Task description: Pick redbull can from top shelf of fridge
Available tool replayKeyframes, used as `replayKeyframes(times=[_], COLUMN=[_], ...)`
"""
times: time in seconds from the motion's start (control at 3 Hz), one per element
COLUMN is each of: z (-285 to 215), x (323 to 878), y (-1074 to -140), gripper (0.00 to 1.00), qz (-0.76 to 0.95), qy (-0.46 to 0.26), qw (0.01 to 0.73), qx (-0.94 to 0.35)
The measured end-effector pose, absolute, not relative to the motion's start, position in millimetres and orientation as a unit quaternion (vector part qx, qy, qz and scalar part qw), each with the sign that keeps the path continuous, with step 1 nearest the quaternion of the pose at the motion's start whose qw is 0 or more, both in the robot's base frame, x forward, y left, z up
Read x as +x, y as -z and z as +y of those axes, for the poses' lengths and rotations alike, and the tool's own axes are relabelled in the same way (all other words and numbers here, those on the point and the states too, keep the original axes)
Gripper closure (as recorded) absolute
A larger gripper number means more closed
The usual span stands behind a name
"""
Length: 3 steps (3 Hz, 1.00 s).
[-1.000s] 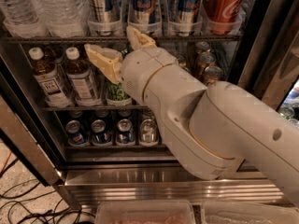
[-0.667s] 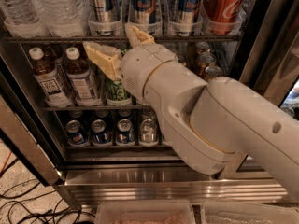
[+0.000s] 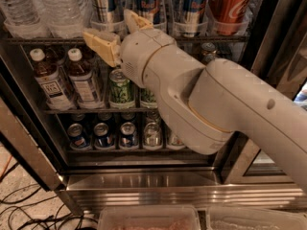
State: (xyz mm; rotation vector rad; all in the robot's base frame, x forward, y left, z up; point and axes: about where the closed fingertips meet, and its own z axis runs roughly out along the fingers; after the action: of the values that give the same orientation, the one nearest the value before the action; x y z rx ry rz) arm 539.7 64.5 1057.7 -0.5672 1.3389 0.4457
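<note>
Three redbull cans stand in clear trays on the top shelf (image 3: 43,40) of the fridge (image 3: 144,188): one at the left (image 3: 106,3), one in the middle (image 3: 147,1) and one at the right (image 3: 189,6). Only their lower parts show. My gripper (image 3: 118,32) is open, with cream fingers. The left finger (image 3: 101,45) lies at the shelf's front edge, below the left can. The right finger (image 3: 136,21) points up between the left and middle cans. It holds nothing.
A red Coca-Cola can (image 3: 231,4) stands right of the redbull cans and water bottles (image 3: 60,8) left of them. Tea bottles (image 3: 82,78) and green cans (image 3: 120,87) fill the middle rack, with short cans (image 3: 103,135) below. My arm (image 3: 230,114) covers the right half. Cables lie on the floor at the bottom left.
My gripper has moved only slightly near the top shelf's front edge, still open. The cans have not moved.
</note>
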Motion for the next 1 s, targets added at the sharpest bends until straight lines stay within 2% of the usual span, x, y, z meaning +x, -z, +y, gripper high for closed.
replayKeyframes(times=[1.0], z=[79.7], x=[572.0], y=[-1066.6], gripper=[0.32], qz=[0.606], qy=[-0.180], qw=[0.738], qx=[-0.238])
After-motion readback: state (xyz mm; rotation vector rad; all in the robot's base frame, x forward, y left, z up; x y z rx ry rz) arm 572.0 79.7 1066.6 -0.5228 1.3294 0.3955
